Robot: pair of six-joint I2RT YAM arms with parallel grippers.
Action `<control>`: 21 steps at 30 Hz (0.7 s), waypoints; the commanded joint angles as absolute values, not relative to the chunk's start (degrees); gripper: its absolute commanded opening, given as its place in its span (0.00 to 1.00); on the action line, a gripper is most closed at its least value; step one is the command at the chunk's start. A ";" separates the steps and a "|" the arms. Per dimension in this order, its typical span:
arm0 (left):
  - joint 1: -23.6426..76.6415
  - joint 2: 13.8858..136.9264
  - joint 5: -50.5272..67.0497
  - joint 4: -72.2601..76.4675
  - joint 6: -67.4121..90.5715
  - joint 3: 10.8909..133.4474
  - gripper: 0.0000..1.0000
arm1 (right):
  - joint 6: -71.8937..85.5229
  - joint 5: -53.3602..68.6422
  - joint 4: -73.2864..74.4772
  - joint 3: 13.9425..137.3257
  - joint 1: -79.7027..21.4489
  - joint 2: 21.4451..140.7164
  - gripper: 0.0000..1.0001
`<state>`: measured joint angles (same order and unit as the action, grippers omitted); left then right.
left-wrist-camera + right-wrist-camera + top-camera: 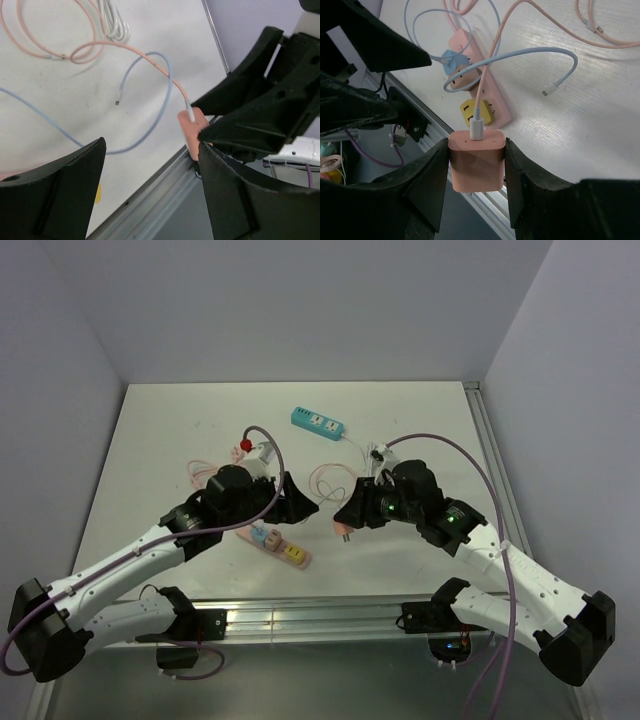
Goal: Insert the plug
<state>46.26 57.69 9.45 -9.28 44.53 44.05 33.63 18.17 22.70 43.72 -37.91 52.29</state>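
A flat white table [160,440] fills a corner between plain pale grey walls [300,310]. A ridged metal rail [310,618] runs along its near edge. The tabletop is matt, with a faint brushed grain.

At the back lies a teal strip [318,423], a smooth oblong with white sockets. Nearer the front, a pink strip [282,548] lies slantwise. It is glossy plastic with rounded ends and carries a blue adapter [452,57] and a square yellow adapter [476,111].

The right gripper [345,523] has black, angular plastic fingers. They are clamped on the two sides of the plug [476,167], a smooth salmon-pink block with rounded corners. The plug is held in the air over the table's front edge, near the pink strip but not touching it. A white connector sits in the plug's top, and a thin pink cable [490,60] curves away from it across the table.

A thin blue cable [540,50] loops beside the pink one, with its metal tip lying loose. A coiled white cable [112,22] lies farther back.

The left gripper [150,150] faces the plug. Its broad black fingers are spread apart with nothing between them.
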 commanded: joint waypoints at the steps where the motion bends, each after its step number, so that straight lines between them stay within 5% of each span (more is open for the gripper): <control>1: 46.67 60.46 6.59 -3.52 42.80 45.44 0.80 | 34.01 19.42 20.13 42.98 -37.44 50.36 0.00; 8: 46.67 65.91 10.37 -0.53 43.07 45.97 0.77 | 33.84 19.34 20.83 42.71 -37.44 50.01 0.00; 14: 46.85 69.78 12.04 -0.70 42.72 46.67 0.63 | 34.28 19.42 20.57 42.63 -37.53 49.92 0.00; 17: 46.93 71.45 12.83 -0.88 42.63 47.90 0.45 | 34.10 19.16 20.83 42.80 -37.53 49.83 0.00; 19: 46.85 72.33 12.48 -1.32 42.71 49.12 0.22 | 34.01 18.90 21.00 42.63 -37.44 49.75 0.00; 20: 46.93 72.51 11.35 -1.49 42.89 49.65 0.01 | 33.93 18.81 21.18 42.45 -37.44 49.66 0.00; 21: 46.85 73.03 10.73 -2.28 43.15 50.35 0.00 | 33.75 18.55 21.36 42.36 -37.44 49.66 0.00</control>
<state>46.61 72.66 11.14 -3.79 43.72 46.33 33.65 18.90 22.74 42.68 -37.82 51.16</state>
